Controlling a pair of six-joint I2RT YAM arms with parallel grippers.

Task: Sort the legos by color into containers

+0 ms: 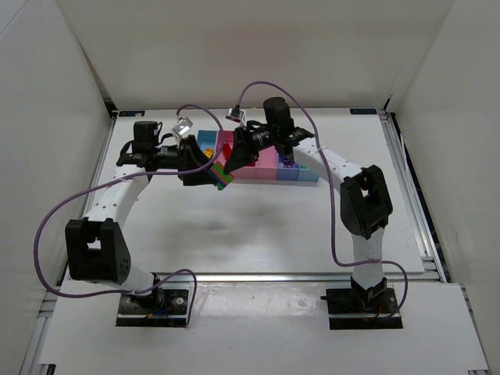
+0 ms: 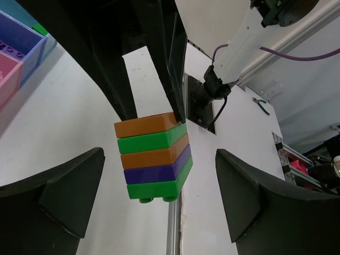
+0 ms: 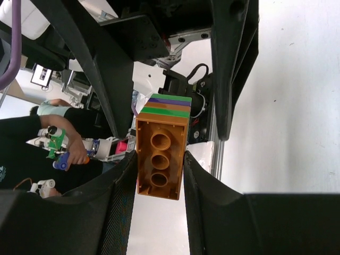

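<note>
1. Table [image 1: 258, 234]: plain white top, matte; alu rails [image 1: 412, 195] along its edges; soft shadows of the arms fall on it.
2. Room: white panel walls [image 1: 234, 55] box the table in on 3 sides; purple cables [image 1: 337, 234] loop off both arms; the right wrist view catches a person [image 3: 26, 130] in a dark sleeve beyond the cell.
3. Containers [image 1: 269, 172]: joined row toward the back of the table, approx. centre; pink & blue bins; bricks inside too small to count.
4. Lego stack [image 2: 154, 156]: orange/green/orange/purple/green, stuck together; up in the air, off the table, in front of the containers' left end.
5. Right gripper [image 3: 161, 175]: fingers clamped on the stack's orange end brick.
6. Left gripper [image 2: 159, 175]: fingers wide apart, one each side of the stack, not touching it.
</note>
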